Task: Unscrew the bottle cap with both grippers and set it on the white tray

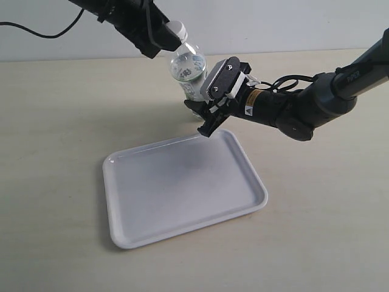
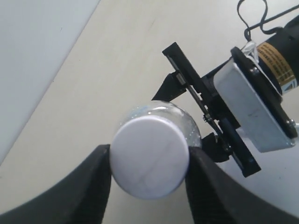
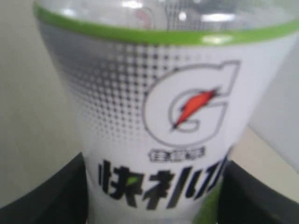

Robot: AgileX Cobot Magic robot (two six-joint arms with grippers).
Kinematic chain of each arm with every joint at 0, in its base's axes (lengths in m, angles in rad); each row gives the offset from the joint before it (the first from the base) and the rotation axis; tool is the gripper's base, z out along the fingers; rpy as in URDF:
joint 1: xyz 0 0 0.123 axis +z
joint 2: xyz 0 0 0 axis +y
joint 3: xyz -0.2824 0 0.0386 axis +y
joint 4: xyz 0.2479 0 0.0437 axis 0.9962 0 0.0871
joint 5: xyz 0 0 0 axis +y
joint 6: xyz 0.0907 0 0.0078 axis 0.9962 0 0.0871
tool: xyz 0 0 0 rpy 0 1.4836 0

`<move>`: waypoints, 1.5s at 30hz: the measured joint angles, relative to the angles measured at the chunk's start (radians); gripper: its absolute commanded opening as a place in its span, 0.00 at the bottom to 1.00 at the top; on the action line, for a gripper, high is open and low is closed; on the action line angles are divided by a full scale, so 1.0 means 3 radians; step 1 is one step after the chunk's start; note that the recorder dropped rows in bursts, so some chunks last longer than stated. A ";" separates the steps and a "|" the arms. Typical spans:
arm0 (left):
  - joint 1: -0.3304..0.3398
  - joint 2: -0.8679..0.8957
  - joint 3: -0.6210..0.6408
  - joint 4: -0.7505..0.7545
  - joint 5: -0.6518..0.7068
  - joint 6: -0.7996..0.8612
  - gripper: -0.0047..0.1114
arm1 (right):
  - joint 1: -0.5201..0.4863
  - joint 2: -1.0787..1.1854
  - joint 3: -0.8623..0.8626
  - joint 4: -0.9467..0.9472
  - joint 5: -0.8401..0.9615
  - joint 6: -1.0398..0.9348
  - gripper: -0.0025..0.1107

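Observation:
The clear bottle (image 1: 189,70) stands tilted on the table behind the white tray (image 1: 182,188). Its white cap (image 1: 175,28) sits on the neck, and my left gripper (image 1: 165,38) is shut on the cap from above left. In the left wrist view the round cap (image 2: 149,163) fills the gap between both black fingers (image 2: 88,186). My right gripper (image 1: 203,103) is shut on the lower body of the bottle. The right wrist view shows the labelled bottle (image 3: 163,116) pressed between the two dark fingers (image 3: 51,196).
The tray lies in front of the bottle, its far corner just under the right gripper. The right arm (image 1: 304,103) with its black cable (image 1: 285,82) stretches in from the right. A black cable (image 1: 36,30) hangs at the far left. A pale wall (image 1: 273,24) backs the table.

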 measured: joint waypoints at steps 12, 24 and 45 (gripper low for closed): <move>0.0000 0.0000 0.0000 0.0013 -0.0003 -0.0709 0.04 | 0.0000 0.0000 0.0000 0.0002 0.0000 0.0006 0.02; 0.0000 0.0000 0.0000 0.0020 -0.0026 -0.1073 0.11 | 0.0000 0.0000 0.0000 0.0002 0.0000 0.0015 0.02; 0.0000 0.0000 0.0000 -0.0013 -0.0031 -0.0956 0.54 | 0.0000 0.0000 0.0000 0.0002 0.0000 0.0015 0.02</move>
